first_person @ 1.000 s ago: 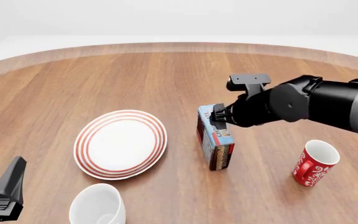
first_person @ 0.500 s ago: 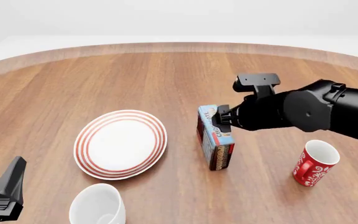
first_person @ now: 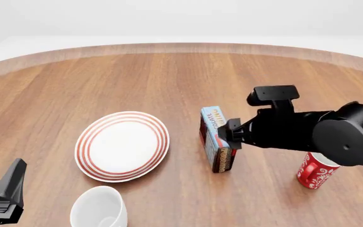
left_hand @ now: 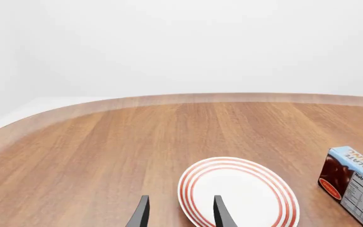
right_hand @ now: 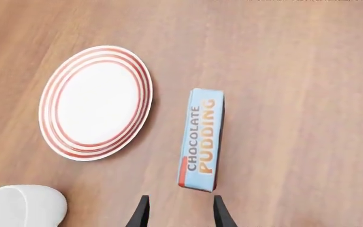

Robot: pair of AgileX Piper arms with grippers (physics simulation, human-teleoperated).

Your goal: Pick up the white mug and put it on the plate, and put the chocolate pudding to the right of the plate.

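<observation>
In the left wrist view, the left gripper (left_hand: 180, 215) shows two dark fingertips spread apart with nothing between them, aimed at the near rim of the plate (left_hand: 238, 196); the pudding (left_hand: 355, 183) stands on the table (left_hand: 106, 142) beside the plate. In the front view, that gripper (first_person: 5, 194) sits low at the near left corner, close to the white mug (first_person: 99, 206), which stands on the table just in front of the plate (first_person: 122, 145) and not yet on it. The right gripper (first_person: 230, 133) hangs above the pudding (first_person: 217, 138), which stands on edge just right of the plate (roughly where the task wants it); a red mug (first_person: 317, 166) is partly hidden behind the arm. In the right wrist view, the right gripper (right_hand: 179, 212) looks straight down, its fingers parted and empty just past the short end of the pudding (right_hand: 202, 138), likely clear of the carton because it already sits right of the plate (right_hand: 96, 101); the mug (right_hand: 21, 206) shows at the corner.
</observation>
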